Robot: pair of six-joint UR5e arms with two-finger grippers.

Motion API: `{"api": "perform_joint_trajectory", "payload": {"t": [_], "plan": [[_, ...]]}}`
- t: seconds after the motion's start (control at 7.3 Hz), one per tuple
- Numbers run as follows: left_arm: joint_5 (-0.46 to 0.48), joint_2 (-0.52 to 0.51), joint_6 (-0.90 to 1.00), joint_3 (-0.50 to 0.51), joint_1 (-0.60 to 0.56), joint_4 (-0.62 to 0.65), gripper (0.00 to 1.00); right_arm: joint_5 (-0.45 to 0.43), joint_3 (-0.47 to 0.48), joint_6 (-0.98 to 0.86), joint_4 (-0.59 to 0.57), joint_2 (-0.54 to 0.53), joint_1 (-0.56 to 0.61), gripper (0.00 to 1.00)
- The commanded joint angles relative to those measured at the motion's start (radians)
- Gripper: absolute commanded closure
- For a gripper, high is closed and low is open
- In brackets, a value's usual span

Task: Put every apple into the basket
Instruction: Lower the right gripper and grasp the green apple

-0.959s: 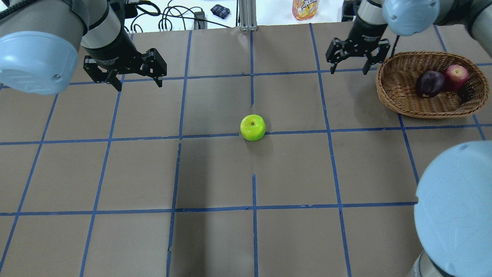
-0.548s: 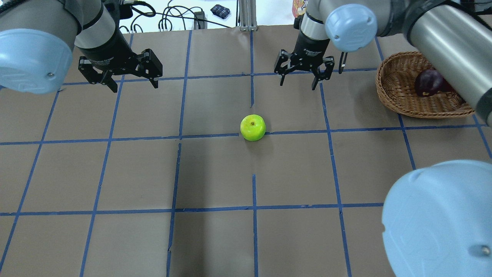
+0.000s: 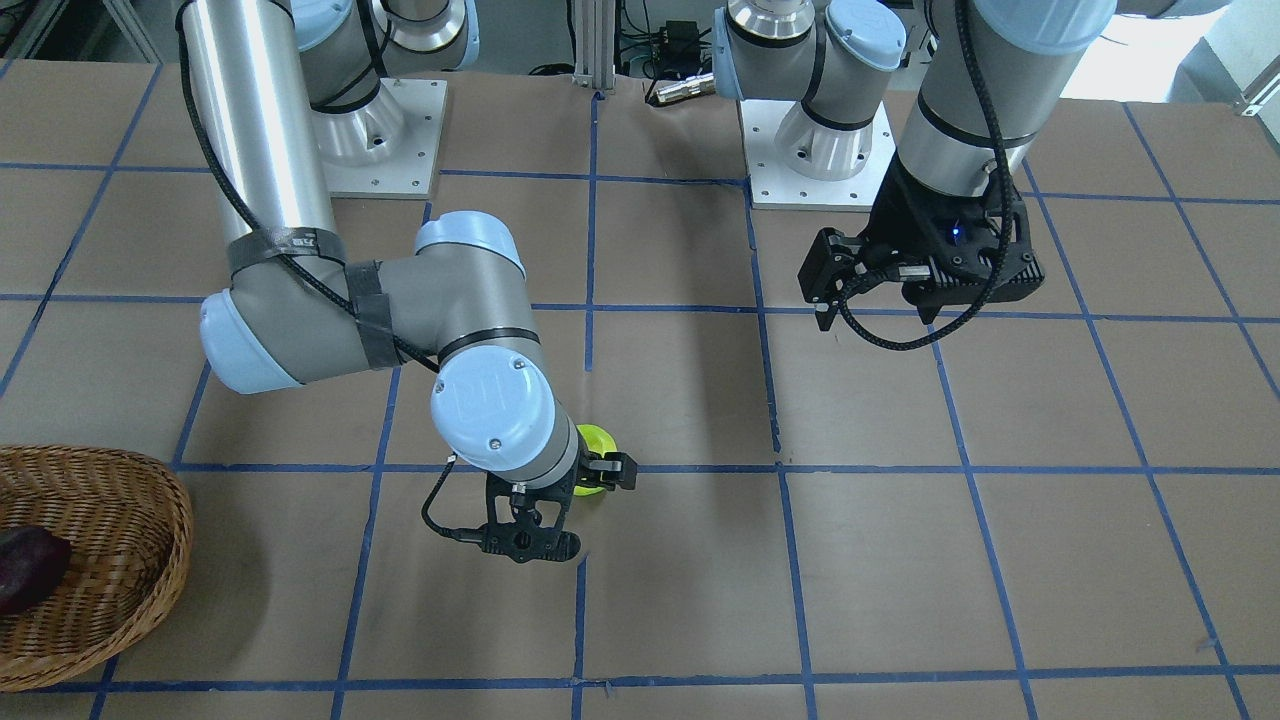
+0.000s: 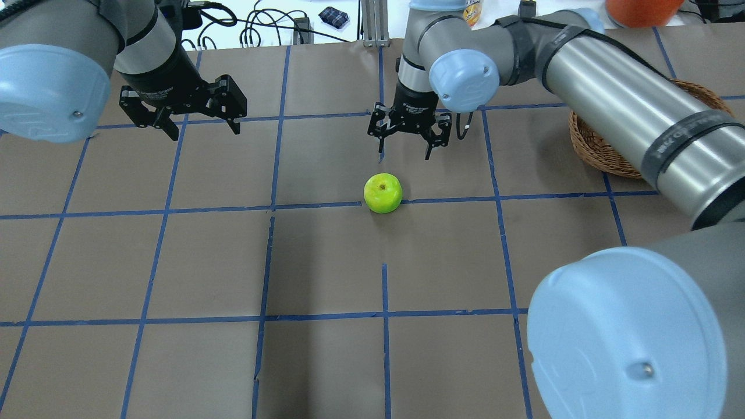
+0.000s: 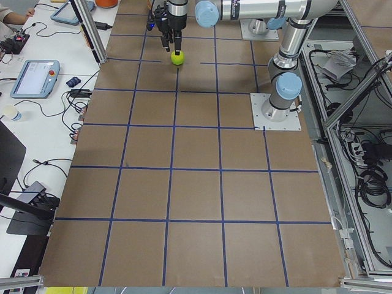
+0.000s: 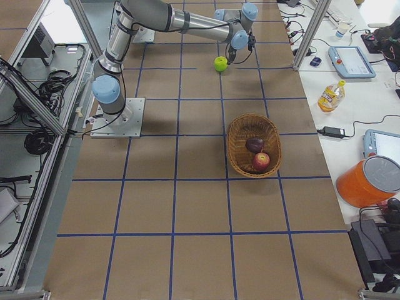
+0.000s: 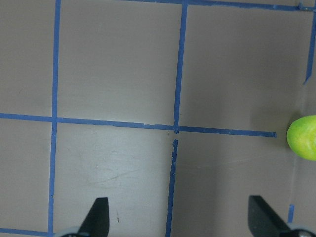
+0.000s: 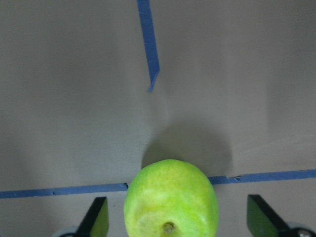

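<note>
The lime green apple (image 4: 382, 193) sits alone at the table's middle, on a blue tape line. My right gripper (image 4: 404, 148) is open and hangs just beyond the apple and slightly above it. In the right wrist view the apple (image 8: 171, 200) lies between the spread fingers, not touched. The wicker basket (image 6: 234, 140) stands at the right and holds the dark maroon apple (image 6: 254, 145) and the red apple (image 6: 261, 162). In the overhead view my right arm hides most of the basket (image 4: 599, 151). My left gripper (image 4: 205, 131) is open and empty over the far left of the table.
Cables and a drink bottle (image 6: 329, 95) lie beyond the table's far edge. An orange container (image 6: 369, 181) and tablets stand on the side bench. Blue tape lines divide the brown table (image 4: 326, 262) into squares.
My right arm has swung left from beside the basket to just beyond the green apple, gripper still open. My left gripper has hardly moved.
</note>
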Motion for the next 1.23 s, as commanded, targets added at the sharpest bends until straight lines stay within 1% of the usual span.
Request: {"api": "perform_joint_trajectory", "payload": {"t": [0.0,0.14,0.41,0.69,0.82,0.96,1.1], "plan": [[0.000,0.002,0.000,0.000,0.000,0.000,0.00,-0.010,0.004,0.021,-0.016,0.028,0.018,0.00],[0.000,0.001,0.000,0.000,0.000,0.000,0.00,-0.015,0.011,0.011,-0.010,0.030,0.022,0.00],[0.000,0.001,0.000,-0.002,0.000,0.000,0.00,-0.014,0.075,0.007,-0.028,0.027,0.022,0.00],[0.000,0.002,0.000,0.000,0.000,0.000,0.00,-0.014,0.082,0.019,-0.027,0.022,0.023,0.00],[0.000,0.001,0.000,0.000,0.000,0.000,0.00,-0.015,0.080,0.018,-0.029,0.022,0.022,0.24],[0.000,0.002,0.000,-0.002,0.000,0.000,0.00,-0.017,0.071,0.020,-0.032,0.019,0.020,0.99],[0.000,0.002,0.000,0.000,0.001,0.000,0.00,-0.017,0.064,0.014,-0.032,0.015,0.020,1.00]]}}
